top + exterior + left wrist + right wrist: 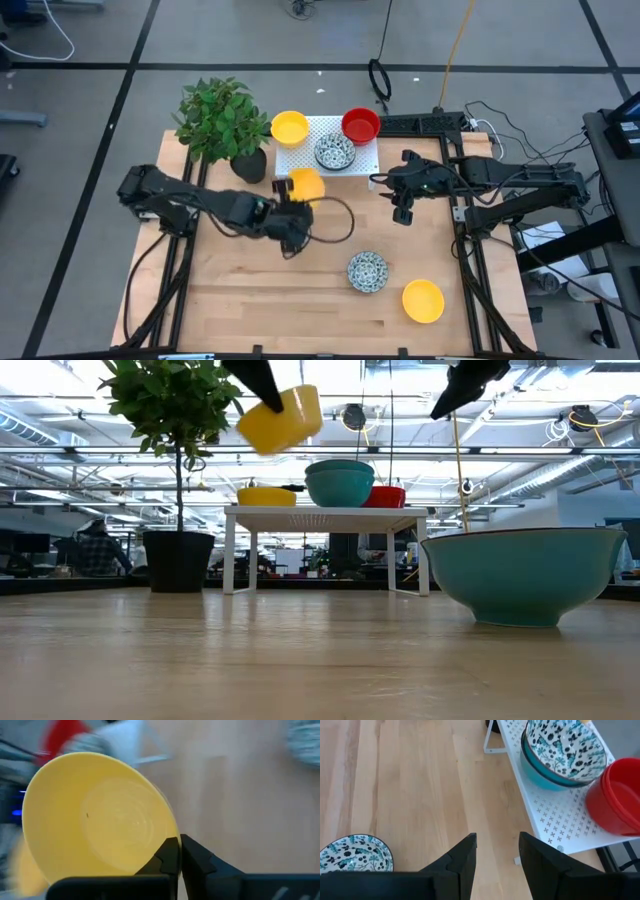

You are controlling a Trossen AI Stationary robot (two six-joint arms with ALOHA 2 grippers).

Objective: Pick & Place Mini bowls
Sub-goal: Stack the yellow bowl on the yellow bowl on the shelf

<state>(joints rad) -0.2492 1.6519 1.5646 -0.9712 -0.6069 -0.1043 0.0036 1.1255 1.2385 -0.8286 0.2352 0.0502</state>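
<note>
Pale wooden table (300, 300) under both arms carries the scene. Above its middle, a yellow mini bowl (306, 184) hangs tilted in the air, its rim pinched by the closed left gripper (179, 851), just near the white rack (368, 160). On that rack sit another yellow bowl (289, 127), a speckled bowl (334, 151) and a red bowl (360, 125). Nearer, a second speckled bowl (367, 271) and a third yellow bowl (423, 300) rest on the wood. Right of the rack, the right gripper (497, 851) hovers with its fingers apart, empty. A potted plant (222, 120) stands left of the rack.
</note>
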